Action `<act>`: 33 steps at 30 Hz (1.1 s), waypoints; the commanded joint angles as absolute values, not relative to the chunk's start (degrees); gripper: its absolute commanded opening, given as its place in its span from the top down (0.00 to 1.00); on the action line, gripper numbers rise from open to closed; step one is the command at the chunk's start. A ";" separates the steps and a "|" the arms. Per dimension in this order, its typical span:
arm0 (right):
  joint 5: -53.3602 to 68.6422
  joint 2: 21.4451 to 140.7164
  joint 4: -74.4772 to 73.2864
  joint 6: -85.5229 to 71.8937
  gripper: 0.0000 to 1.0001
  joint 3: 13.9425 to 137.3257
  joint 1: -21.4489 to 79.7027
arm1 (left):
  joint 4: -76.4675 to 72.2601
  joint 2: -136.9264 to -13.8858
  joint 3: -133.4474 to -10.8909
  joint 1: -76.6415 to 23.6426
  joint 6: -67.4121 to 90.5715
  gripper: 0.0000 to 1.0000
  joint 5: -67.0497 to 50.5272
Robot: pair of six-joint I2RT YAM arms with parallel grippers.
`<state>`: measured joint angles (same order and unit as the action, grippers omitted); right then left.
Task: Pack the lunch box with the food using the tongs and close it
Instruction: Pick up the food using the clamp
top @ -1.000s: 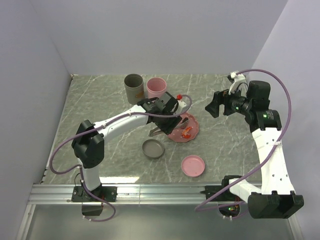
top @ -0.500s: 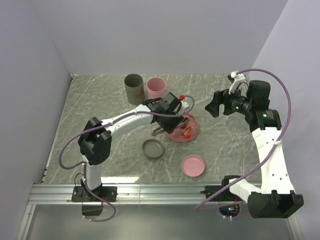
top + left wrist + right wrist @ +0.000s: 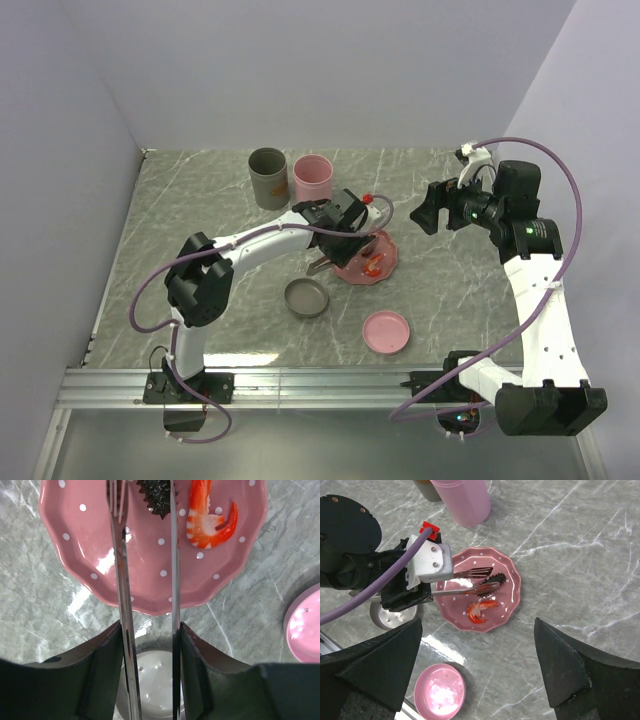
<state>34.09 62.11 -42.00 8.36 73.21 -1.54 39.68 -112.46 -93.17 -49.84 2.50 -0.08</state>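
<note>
My left gripper (image 3: 150, 630) is shut on the tongs (image 3: 122, 580), one slim metal arm against each finger. The tongs reach out over the pink dotted plate (image 3: 75, 555), and their tips straddle the dark brown oblong piece (image 3: 157, 497) at the plate's far side. Just in front of that piece lies the red-orange shrimp (image 3: 207, 522). A grey round lid lies upturned below the left gripper (image 3: 335, 225). My right gripper (image 3: 425, 215) hangs open in the air to the right of the plate (image 3: 388, 255), holding nothing. From the right wrist I see the tongs (image 3: 465, 591) and the shrimp (image 3: 480, 611).
A pink round lid (image 3: 386, 331) lies near the front, right of the grey lid. A grey cup (image 3: 268, 177) and a pink cup (image 3: 313, 178) stand at the back. Walls close off the left, back and right of the marble table (image 3: 200, 220).
My left arm has carried the tongs a little further right over the plate, and the tongs' arms have drawn closer together. The right arm has not moved.
</note>
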 commanded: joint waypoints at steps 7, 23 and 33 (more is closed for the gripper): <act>34.81 61.44 -40.17 8.09 0.01 73.74 -2.29 | 40.86 -111.54 -96.24 -50.45 1.67 0.63 3.34; 35.07 60.03 -40.43 7.91 0.01 73.21 -2.55 | 41.84 -102.84 -89.74 -49.84 -1.41 0.76 3.34; 35.07 60.03 -40.43 7.82 0.01 73.30 -2.64 | 43.42 -98.35 -91.05 -48.34 -3.07 0.76 0.79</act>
